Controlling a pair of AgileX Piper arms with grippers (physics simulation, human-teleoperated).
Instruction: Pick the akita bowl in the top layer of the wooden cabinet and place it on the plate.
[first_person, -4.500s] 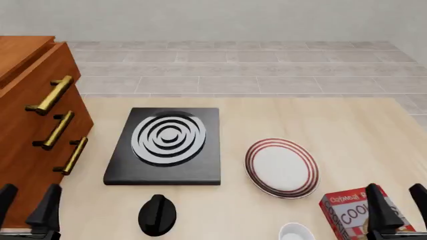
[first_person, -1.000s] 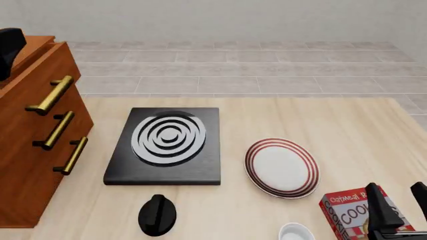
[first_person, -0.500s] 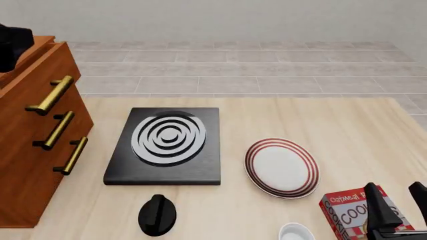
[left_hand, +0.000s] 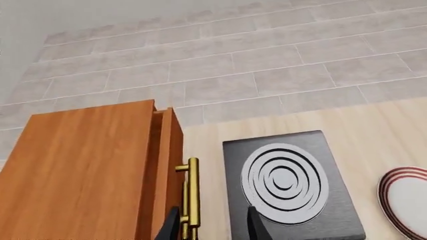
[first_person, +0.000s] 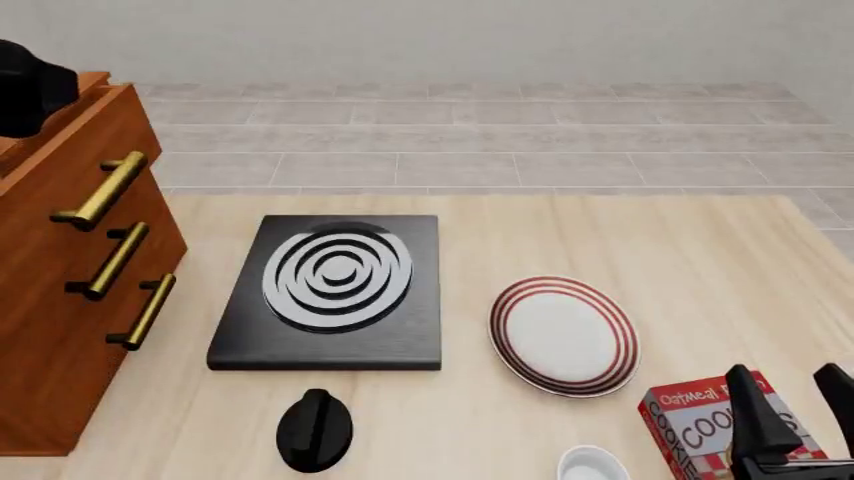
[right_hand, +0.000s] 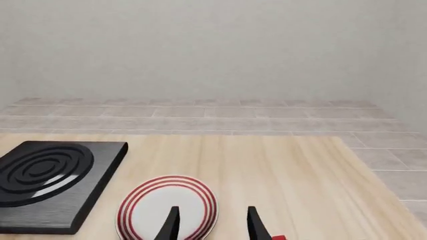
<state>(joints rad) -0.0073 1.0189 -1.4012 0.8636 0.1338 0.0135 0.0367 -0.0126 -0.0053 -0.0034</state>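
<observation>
Clearly the opening step is in hand: the top drawer (first_person: 80, 165) of the cabinet (first_person: 54, 300), at the left edge of the front view, looks shut or nearly so, with only a thin seam showing behind its front in the left wrist view, and the bowl is still out on the table. Left gripper (left_hand: 212, 225) hangs above the cabinet's front edge, its two finger tips showing at the bottom of the left wrist frame with a clear gap between them, so jaws open and empty; one finger lies over the top brass handle (left_hand: 192, 195), the other over the stove's black base. In the front view only a dark bit of the left arm (first_person: 30, 88) shows at the upper left. Next move, by my reading: lower onto that handle, close, and pull the drawer out toward the stove side. Room is tight there, since the stove sits just beside the cabinet front, so the drawer's travel may crowd it. Right gripper (right_hand: 210, 222) waits at lower right, fingers apart, nothing held, pointing at the plate (first_person: 563, 335). Plate lies bare, centre-right on the table (first_person: 667, 250), with open wood behind it. Clutter near the lower edge of the front view: a black knob-shaped thing (first_person: 315, 430), a cookie box (first_person: 707, 425) just beside the plate, and a white bowl rim (first_person: 593, 465).
</observation>
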